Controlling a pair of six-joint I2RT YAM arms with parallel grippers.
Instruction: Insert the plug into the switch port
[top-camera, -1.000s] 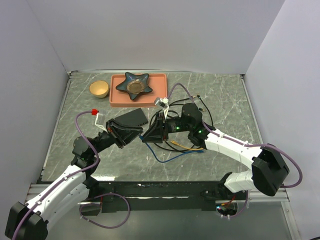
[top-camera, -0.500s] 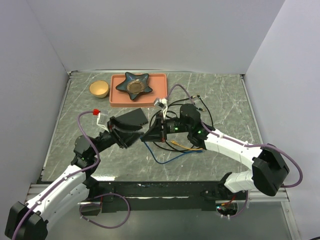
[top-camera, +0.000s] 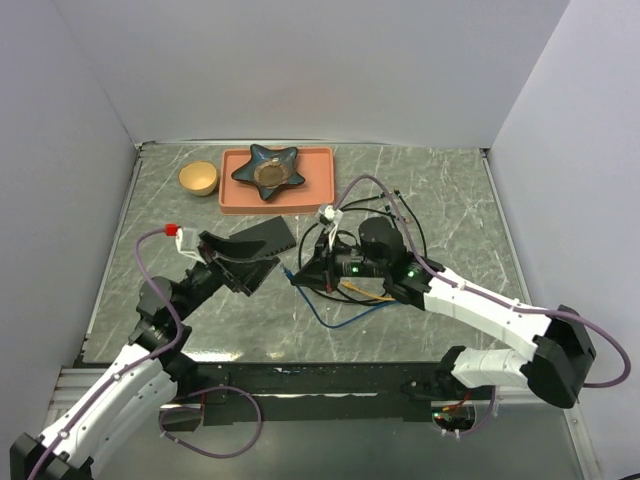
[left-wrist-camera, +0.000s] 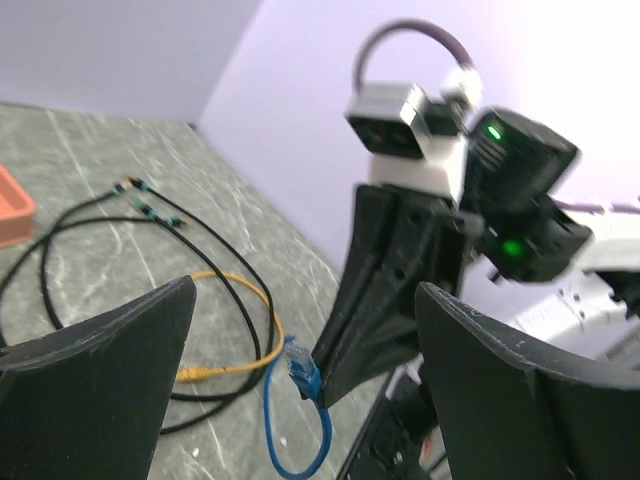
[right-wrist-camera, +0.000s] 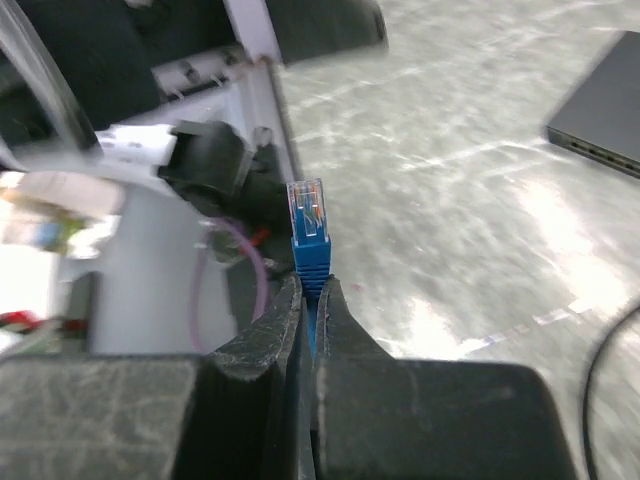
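My right gripper is shut on the boot of the blue plug, whose clear tip sticks out past the fingertips. Its blue cable loops on the table below. In the top view the switch port, a flat black box, lies left of the plug. In the right wrist view it shows at the upper right, with its row of sockets along one edge. My left gripper is wide open beside the box and holds nothing. The plug shows between its fingers.
An orange-pink tray with a dark star-shaped dish stands at the back, and a wooden bowl is left of it. A yellow cable and black cables lie tangled under and behind the right arm.
My left gripper has opened wide and drawn back to the left, away from the right gripper. The right gripper has closed on the blue plug and moved slightly down and right.
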